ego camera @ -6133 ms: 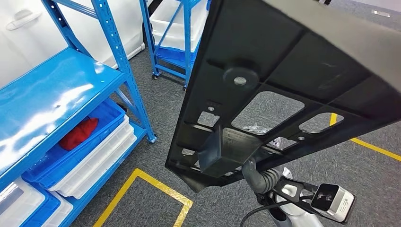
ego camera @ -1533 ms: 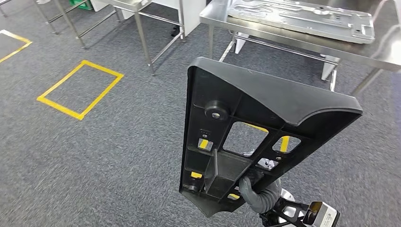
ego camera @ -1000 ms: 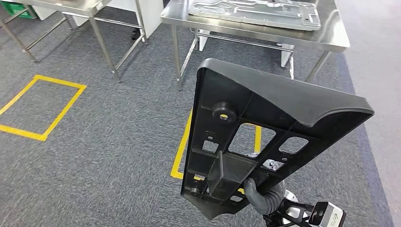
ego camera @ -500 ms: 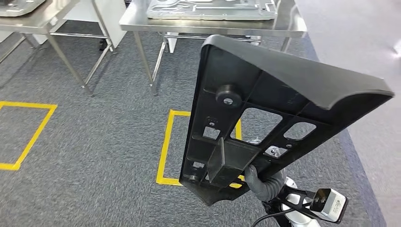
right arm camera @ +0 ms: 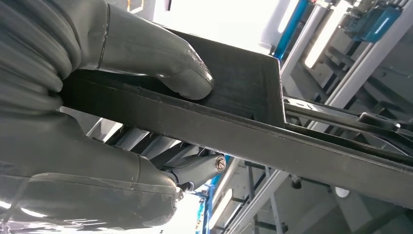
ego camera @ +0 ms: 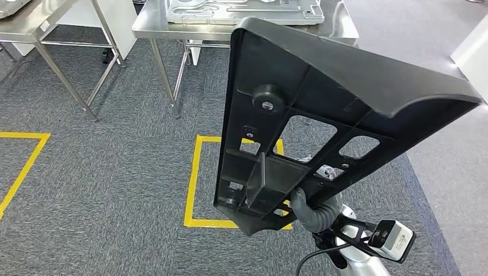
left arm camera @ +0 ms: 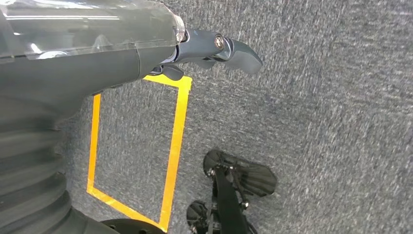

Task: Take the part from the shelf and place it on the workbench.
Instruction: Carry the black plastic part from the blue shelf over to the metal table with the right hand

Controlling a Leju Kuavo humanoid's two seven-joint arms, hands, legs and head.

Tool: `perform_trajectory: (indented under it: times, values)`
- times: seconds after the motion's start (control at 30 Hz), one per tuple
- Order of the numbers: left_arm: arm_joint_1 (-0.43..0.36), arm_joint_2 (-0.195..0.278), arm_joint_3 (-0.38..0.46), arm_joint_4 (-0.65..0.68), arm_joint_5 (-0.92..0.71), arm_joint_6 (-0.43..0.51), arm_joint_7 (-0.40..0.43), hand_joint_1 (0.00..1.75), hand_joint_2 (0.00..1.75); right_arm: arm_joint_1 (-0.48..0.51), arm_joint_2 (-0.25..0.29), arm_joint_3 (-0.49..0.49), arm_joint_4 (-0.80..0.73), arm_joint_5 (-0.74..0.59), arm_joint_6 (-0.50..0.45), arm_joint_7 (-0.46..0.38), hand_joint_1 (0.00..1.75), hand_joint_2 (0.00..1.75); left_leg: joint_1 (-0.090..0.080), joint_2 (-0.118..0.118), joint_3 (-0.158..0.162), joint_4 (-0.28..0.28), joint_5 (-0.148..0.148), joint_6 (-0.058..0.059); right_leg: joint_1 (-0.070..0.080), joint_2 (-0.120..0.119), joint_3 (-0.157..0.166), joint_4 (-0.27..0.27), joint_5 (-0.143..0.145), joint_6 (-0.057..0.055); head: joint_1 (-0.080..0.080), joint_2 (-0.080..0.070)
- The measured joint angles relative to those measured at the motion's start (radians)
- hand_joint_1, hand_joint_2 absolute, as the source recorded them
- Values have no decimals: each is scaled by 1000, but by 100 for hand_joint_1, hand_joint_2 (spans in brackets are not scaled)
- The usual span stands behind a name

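Note:
I hold a large black plastic part upright in front of me, its ribbed side with cut-outs facing me. My right hand grips it at its lower edge. In the right wrist view the thumb presses on the part's flat rib, with the other fingers underneath. The steel workbench stands ahead beyond the part's top edge and carries a silver metal plate. My left hand hangs over the grey carpet and holds nothing.
A yellow taped square marks the carpet just before the workbench. A second steel table stands to the left, and another yellow line lies at far left. A white wall corner is at the right.
The camera has turned from the blue shelves to the workbench, which now lies straight ahead and nearer. My right hand still holds the part, which sits a little higher in view.

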Motion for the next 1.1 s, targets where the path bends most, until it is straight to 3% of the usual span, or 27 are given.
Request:
perform_trajectory:
  times: [0.03,0.07,0.13,0.2,0.33,0.4,0.47,0.5,0.53,0.57,0.63,0.7,0.8,0.87,0.9,0.97,1.0,1.03,1.07,1.1]
  values:
    - [1,0,0,0,-1,-1,0,0,175,0,1,2,1,2,-4,0,175,175,0,2,1,0,-1,-1,-1,-1,1,-4,14,0,0,0]
    - [1,0,0,0,-2,-2,0,0,175,0,2,4,2,3,-8,0,175,175,0,3,2,0,-1,-2,-1,-4,23,-51,45,-1,0,0]
    - [0,0,0,0,-5,-2,0,0,175,-3,3,7,1,6,-12,-1,175,175,-2,5,6,1,-5,-8,2,-14,96,-197,109,-9,0,0]
    - [0,0,0,0,-8,-2,0,0,175,-6,6,10,1,6,-14,-1,175,175,-5,7,7,3,-7,-18,9,-21,136,-281,131,-20,0,0]
    - [-1,1,1,0,-11,-1,1,0,175,-10,11,16,-1,8,-25,0,175,175,-3,9,3,17,-20,-41,8,-11,139,-294,132,-41,0,0]
    - [-1,2,1,0,-13,-1,1,0,175,-14,18,21,-2,8,-27,1,175,175,-1,5,-36,103,-69,-50,5,-9,144,-300,133,-52,0,0]
    - [0,2,1,0,-13,0,2,0,175,-16,23,25,-2,8,-28,1,175,175,-1,3,-107,244,-131,-56,7,-7,144,-299,131,-57,0,0]
    - [1,3,1,0,-13,0,2,0,175,-16,24,27,-2,8,-28,1,175,175,0,3,-133,291,-142,-58,8,-4,145,-298,129,-58,0,0]
    - [2,3,2,0,-14,0,2,0,175,-16,24,28,-1,8,-28,1,175,175,0,3,-142,301,-133,-59,8,-1,147,-297,127,-57,0,0]
    - [2,4,2,0,-14,0,3,0,175,-16,24,29,-1,8,-28,2,175,175,0,3,-129,268,-104,-57,8,2,150,-296,123,-56,0,0]
    - [2,5,2,0,-16,0,3,0,175,-16,26,30,-1,8,-28,2,175,175,-1,1,-64,129,-33,-49,9,6,160,-292,113,-50,0,0]
    - [1,6,2,0,-17,1,3,0,175,-16,29,31,-3,10,-30,3,175,175,-3,-3,-15,30,-6,-37,12,9,165,-290,105,-41,0,0]
    - [1,7,3,0,-19,4,3,0,175,-14,31,34,-9,13,-32,6,175,175,-4,-4,-2,7,-12,-17,14,10,167,-281,106,-23,0,0]
    - [2,7,3,0,-20,6,3,0,175,-14,32,37,-14,16,-33,7,175,175,-2,-3,12,3,-15,-5,12,6,152,-240,89,-12,0,0]
    - [1,7,3,0,-20,7,3,0,175,-14,33,38,-16,18,-35,8,175,175,-1,-3,17,1,-18,0,10,4,126,-193,67,-8,0,0]
    - [1,7,3,0,-22,8,3,0,175,-12,34,40,-20,21,-38,12,175,175,-2,-3,24,1,-26,5,8,1,44,-62,14,-2,0,0]
    - [2,8,3,0,-24,9,4,0,175,-9,34,41,-21,23,-40,14,175,175,-3,-3,29,1,-32,5,7,0,6,-12,2,0,0,0]
    - [3,8,3,0,-26,10,4,0,175,-6,34,43,-21,24,-41,16,175,175,-3,-3,35,1,-38,4,7,-1,-17,8,9,0,0,0]
    - [4,8,3,0,-27,10,4,0,175,-4,34,44,-21,26,-41,17,175,175,-3,-3,45,2,-45,2,7,-1,-20,-11,37,-1,0,0]
    - [5,8,3,0,-28,10,4,0,175,-3,34,45,-21,26,-42,17,175,175,-3,-3,58,1,-54,0,8,-3,-4,-67,81,-4,0,0]
